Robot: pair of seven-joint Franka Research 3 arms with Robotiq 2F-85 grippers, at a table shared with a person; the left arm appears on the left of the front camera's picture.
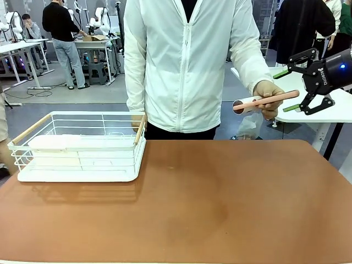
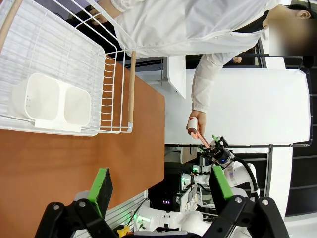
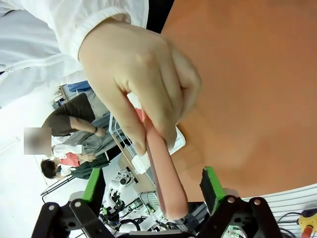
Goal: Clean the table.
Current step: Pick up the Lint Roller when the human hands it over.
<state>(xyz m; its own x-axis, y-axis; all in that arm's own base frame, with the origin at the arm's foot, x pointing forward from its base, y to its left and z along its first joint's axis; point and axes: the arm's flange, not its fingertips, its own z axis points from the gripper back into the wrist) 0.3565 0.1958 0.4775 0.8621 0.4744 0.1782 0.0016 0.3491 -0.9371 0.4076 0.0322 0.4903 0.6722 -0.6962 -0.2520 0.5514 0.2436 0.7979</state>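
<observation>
- Reddish-brown and matte, the table spreads across the lower half of my front view, smooth, with a pale edge along the near side.
- On its far left corner sits a white wire basket with rounded corners and a wooden handle at each end.
- From the front I read only a flat white shape inside it. My left wrist view looks down into it and shows a white plastic insert with two rounded cups.
- The left gripper hangs above the near table edge, green pads well apart with nothing between them.
- In the middle, beyond the table's far edge, a person in a white zipped jacket holds out a pink-handled tool in one hand. A white cylindrical head shows at the end away from the arm.
- The right gripper is spread wide, and the handle's free end reaches in between its fingers.
- My right wrist view adds the close detail: a smooth, round pink shaft, its tip lying between the green pads. I cannot tell whether it touches either one.
</observation>
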